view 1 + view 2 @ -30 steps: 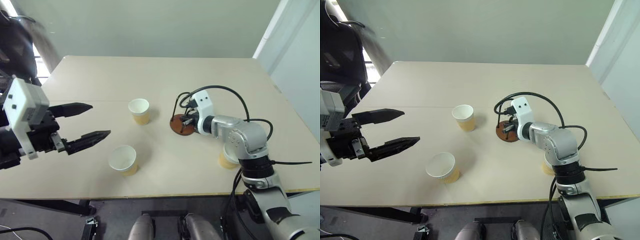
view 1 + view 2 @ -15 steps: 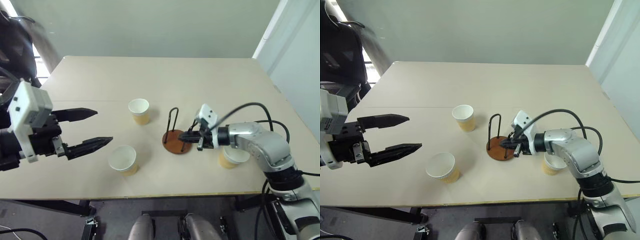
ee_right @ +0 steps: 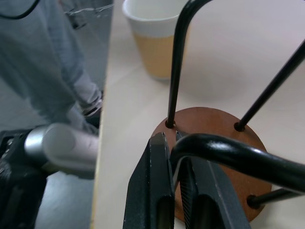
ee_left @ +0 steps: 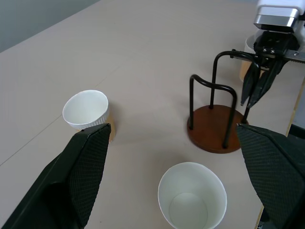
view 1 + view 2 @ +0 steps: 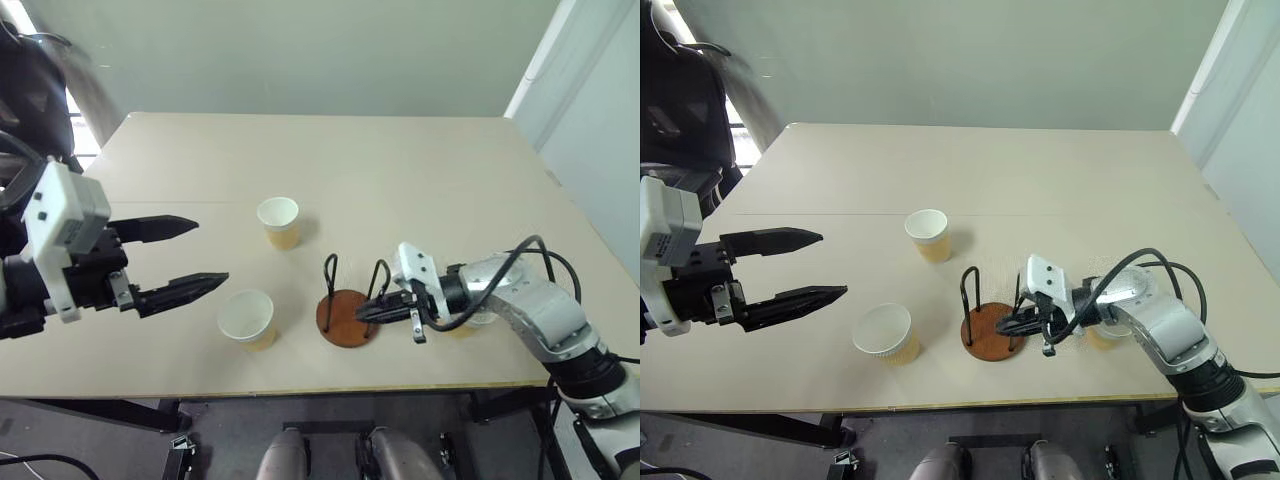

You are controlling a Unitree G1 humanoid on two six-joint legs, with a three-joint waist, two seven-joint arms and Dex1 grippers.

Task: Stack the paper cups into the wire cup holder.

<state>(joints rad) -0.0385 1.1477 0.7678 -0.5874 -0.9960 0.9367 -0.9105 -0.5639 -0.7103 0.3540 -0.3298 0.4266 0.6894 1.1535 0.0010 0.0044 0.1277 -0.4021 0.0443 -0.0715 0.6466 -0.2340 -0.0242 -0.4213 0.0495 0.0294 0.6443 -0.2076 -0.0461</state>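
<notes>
Table [image 5: 400, 160]: a pale beige top is seen, with a thin seam line running across it behind the far cup. The far half is bare.
Near edge: the wire cup holder [image 5: 343, 318] is stood close to the near table edge, its round reddish-brown base flat on the top and its black wire loops upright.
Cup, far [image 5: 278, 221]: stood upright behind and to the left of the holder, apart from it.
Cup, near left [image 5: 246, 318]: stood upright beside the holder on its left, near the front edge; a gap is seen between cup and base.
Cup, right [image 5: 1103, 334]: largely hidden behind the right arm, to the right of the holder.
Open room: bare tabletop is left between the two left cups and between the far cup and the holder.
Writing: no readable lettering is made out on the cups or the holder.
Left gripper [image 5: 195, 255]: held over the table's left end, well apart from all cups; its two black fingers [image 4: 86, 164] are spread wide, with nothing between them.
Right gripper [image 5: 372, 311]: pointed leftward at the holder; in the right wrist view its fingers [image 3: 155, 191] are seen pinched together on a wire loop just above the base.
</notes>
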